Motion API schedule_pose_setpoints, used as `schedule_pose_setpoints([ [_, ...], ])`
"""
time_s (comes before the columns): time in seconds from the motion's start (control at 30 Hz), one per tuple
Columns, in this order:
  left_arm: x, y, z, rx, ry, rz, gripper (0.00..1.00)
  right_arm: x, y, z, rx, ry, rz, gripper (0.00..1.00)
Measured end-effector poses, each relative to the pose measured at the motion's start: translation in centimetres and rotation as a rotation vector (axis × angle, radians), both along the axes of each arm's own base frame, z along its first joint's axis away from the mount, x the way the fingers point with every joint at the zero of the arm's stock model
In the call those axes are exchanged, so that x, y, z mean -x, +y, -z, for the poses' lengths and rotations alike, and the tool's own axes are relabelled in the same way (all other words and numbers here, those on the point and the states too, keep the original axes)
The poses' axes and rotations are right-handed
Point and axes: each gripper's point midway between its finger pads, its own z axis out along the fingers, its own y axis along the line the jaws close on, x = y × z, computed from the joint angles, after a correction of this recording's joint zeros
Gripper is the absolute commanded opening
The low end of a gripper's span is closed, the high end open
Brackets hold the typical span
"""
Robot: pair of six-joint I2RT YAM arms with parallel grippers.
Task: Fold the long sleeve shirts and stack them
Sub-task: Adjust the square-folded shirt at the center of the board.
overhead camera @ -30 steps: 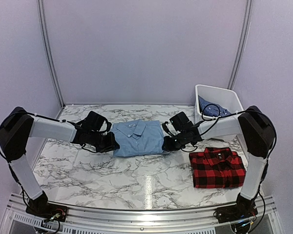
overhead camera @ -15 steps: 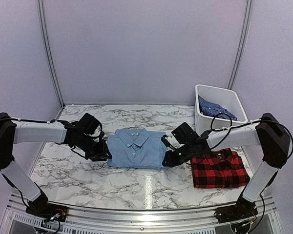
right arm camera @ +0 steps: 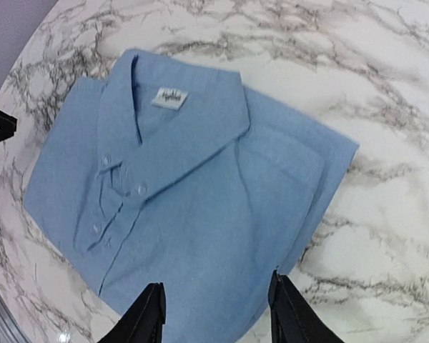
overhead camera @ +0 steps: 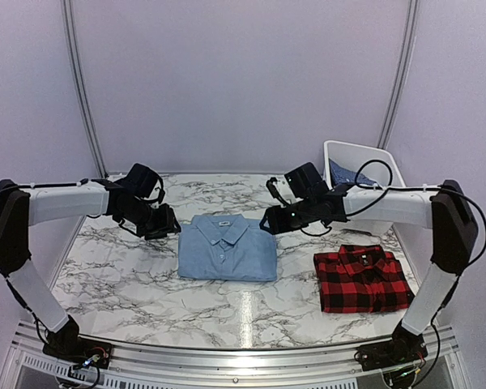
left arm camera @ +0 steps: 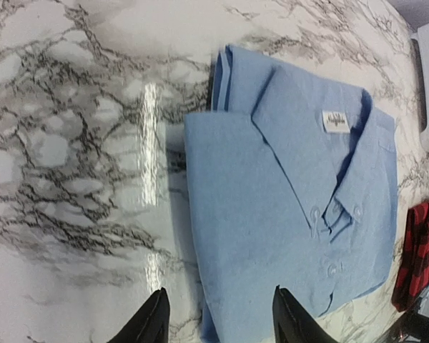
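The left gripper (overhead camera: pixel 170 224) and right gripper (overhead camera: pixel 267 220) have been drawn back off the light blue shirt (overhead camera: pixel 227 247), left folded between them; both are held spread and empty. The red plaid shirt (overhead camera: pixel 361 278) is seen to its right, nearer the right gripper

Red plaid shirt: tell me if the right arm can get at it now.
Probably yes. The red plaid shirt lies uncovered on the table on that arm's side; the right end effector hangs open nearby, with nothing between them.
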Motion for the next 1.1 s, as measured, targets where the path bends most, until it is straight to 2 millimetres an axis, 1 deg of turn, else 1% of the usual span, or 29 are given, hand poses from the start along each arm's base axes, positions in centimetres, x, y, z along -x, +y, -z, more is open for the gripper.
schedule_pose_setpoints([
  [0.03, -1.1, 0.0, -0.2, 0.0, -0.017, -0.005, 0.5, -1.3, 0.4, -0.5, -0.01, -0.021, 0.005, 0.45],
  [0.1, -3.1, 0.0, -0.1, -0.004, -0.035, -0.012, 0.49, -3.5, 1.2, -0.8, -0.016, -0.049, 0.01, 0.45],
  [0.17, -4.4, -0.2, 0.7, -0.009, -0.033, -0.008, 0.48, -5.3, 2.0, 0.0, -0.008, -0.058, 0.009, 0.44],
  [0.23, -5.2, -0.5, 1.7, -0.014, -0.022, -0.001, 0.48, -6.4, 2.5, 1.2, 0.009, -0.054, 0.007, 0.44],
  [0.3, -5.6, -0.7, 2.7, -0.022, -0.008, 0.005, 0.47, -7.1, 2.7, 2.5, 0.031, -0.043, 0.007, 0.44],
  [0.37, -5.8, -0.9, 3.5, -0.029, 0.005, 0.011, 0.46, -7.3, 2.4, 3.9, 0.06, -0.028, 0.011, 0.44],
  [0.43, -6.0, -0.8, 3.9, -0.034, 0.01, 0.012, 0.44, -7.3, 1.9, 4.7, 0.089, -0.017, 0.021, 0.43],
  [0.5, -6.1, -0.9, 4.0, -0.035, 0.01, 0.016, 0.43, -7.5, 1.4, 4.8, 0.106, -0.021, 0.035, 0.42],
  [0.67, -6.7, -1.2, 4.0, -0.033, -0.001, 0.022, 0.36, -8.4, 0.3, 4.8, 0.121, -0.032, 0.07, 0.39],
  [0.73, -6.9, -1.3, 4.1, -0.031, -0.001, 0.024, 0.35, -8.5, 0.2, 4.9, 0.124, -0.031, 0.075, 0.37],
  [0.87, -7.1, -1.5, 4.5, -0.028, 0.003, 0.027, 0.3, -8.7, -0.1, 5.9, 0.136, -0.021, 0.085, 0.34],
  [1.03, -7.3, -1.8, 4.8, -0.021, 0.009, 0.032, 0.26, -8.7, -0.4, 7.7, 0.158, 0.008, 0.088, 0.3],
  [1.1, -7.3, -1.8, 4.8, -0.019, 0.009, 0.033, 0.21, -8.7, -0.4, 8.0, 0.161, 0.013, 0.088, 0.26],
])
